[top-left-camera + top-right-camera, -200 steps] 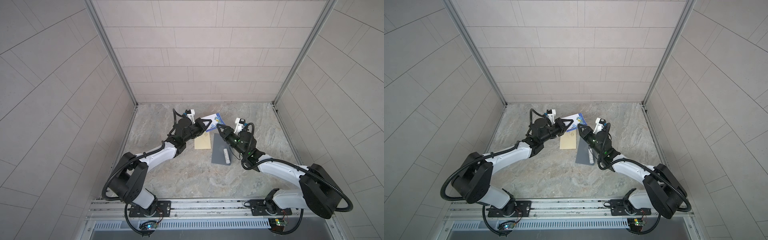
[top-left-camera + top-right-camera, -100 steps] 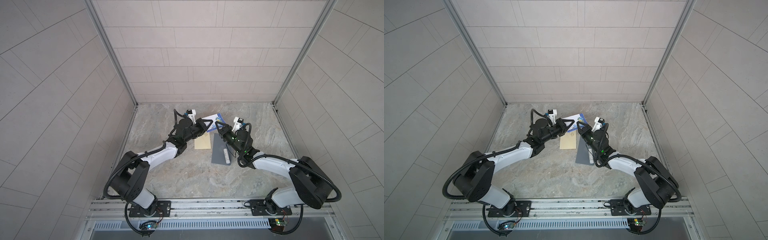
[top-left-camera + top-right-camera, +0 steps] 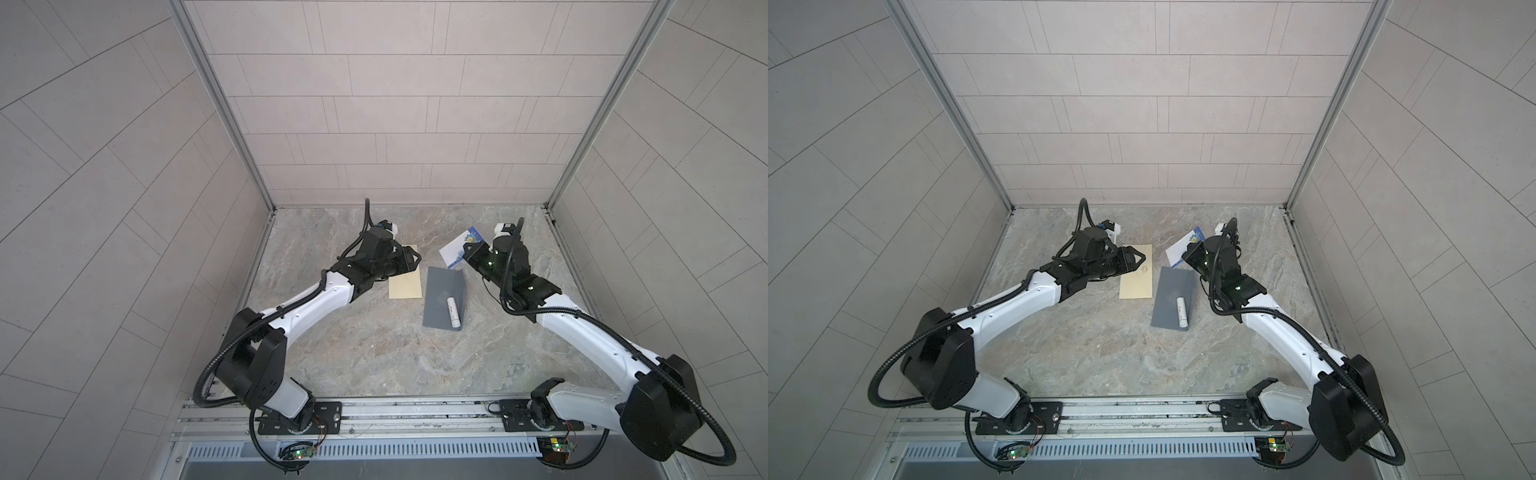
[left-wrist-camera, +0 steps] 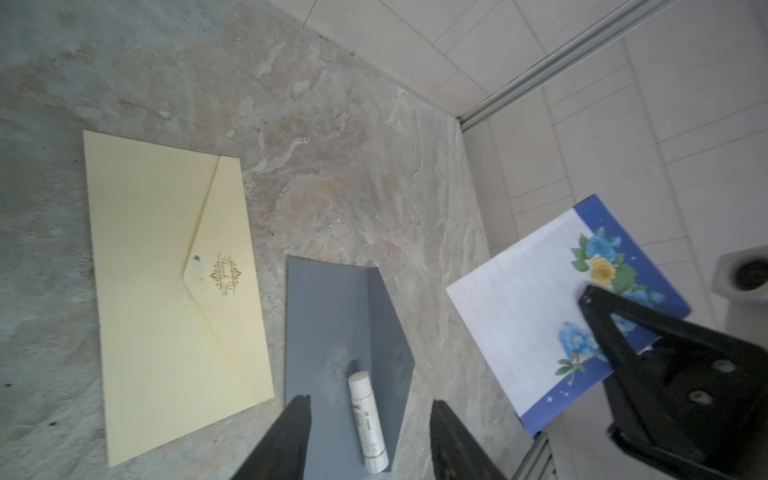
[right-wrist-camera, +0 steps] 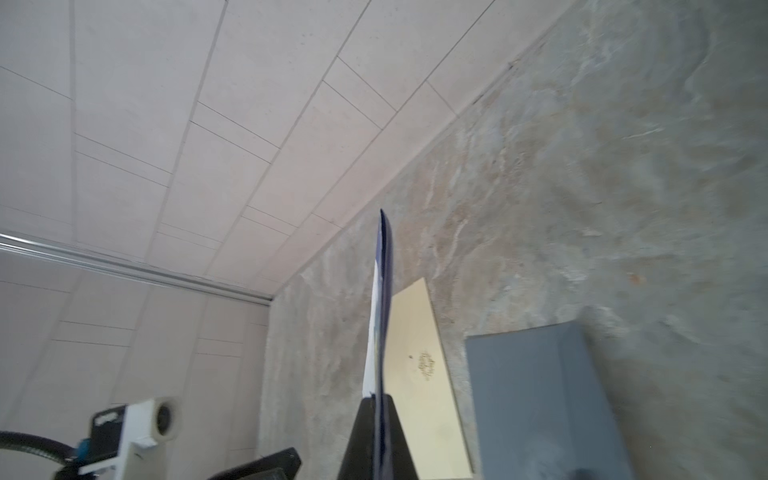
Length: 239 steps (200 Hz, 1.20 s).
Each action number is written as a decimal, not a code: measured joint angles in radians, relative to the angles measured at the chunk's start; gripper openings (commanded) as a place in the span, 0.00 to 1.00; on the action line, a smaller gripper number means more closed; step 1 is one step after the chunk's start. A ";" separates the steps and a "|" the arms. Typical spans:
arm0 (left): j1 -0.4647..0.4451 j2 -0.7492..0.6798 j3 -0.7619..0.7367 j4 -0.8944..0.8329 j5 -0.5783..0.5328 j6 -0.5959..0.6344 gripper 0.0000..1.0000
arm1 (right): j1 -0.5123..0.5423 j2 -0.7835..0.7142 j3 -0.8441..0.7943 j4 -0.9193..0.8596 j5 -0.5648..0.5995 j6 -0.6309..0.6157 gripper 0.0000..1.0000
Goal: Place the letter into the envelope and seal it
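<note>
- In both top views, the letter (image 3: 459, 245) is being gripped by the clenched right tool (image 3: 467, 254). It is being kept raised off the bench (image 3: 374, 353), just beyond the far right corner of the grey sheet (image 3: 438, 299).
- There too, the released left tool (image 3: 1140, 259) is being held over the far end of the cream envelope (image 3: 1136, 284), which is lying flat just left of the grey sheet (image 3: 1169, 299). A glue stick (image 3: 1182, 311) is being carried on that sheet.
- In the left wrist view, the left tool (image 4: 370, 401) is being shown with its fingers spread and nothing between them. The cream envelope (image 4: 158, 291) is being shown with its flap folded down, well apart from the letter (image 4: 528, 316).
- In the right wrist view, the letter (image 5: 380, 311) is being seen edge-on, pinched in the right tool (image 5: 376, 401). The cream envelope (image 5: 419, 353) and grey sheet (image 5: 540, 395) are being seen on the bench behind it.
</note>
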 measured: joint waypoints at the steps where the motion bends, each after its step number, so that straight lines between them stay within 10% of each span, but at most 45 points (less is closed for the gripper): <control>1: 0.000 0.003 0.003 -0.005 0.001 0.004 0.52 | -0.003 0.002 0.004 -0.014 -0.001 -0.008 0.00; 105: -0.050 0.371 0.190 -0.350 0.146 0.272 0.46 | -0.072 0.272 0.058 -0.389 -0.150 -0.310 0.00; 239: -0.085 0.504 0.267 -0.437 0.174 0.371 0.40 | -0.076 0.214 0.072 -0.433 -0.131 -0.381 0.00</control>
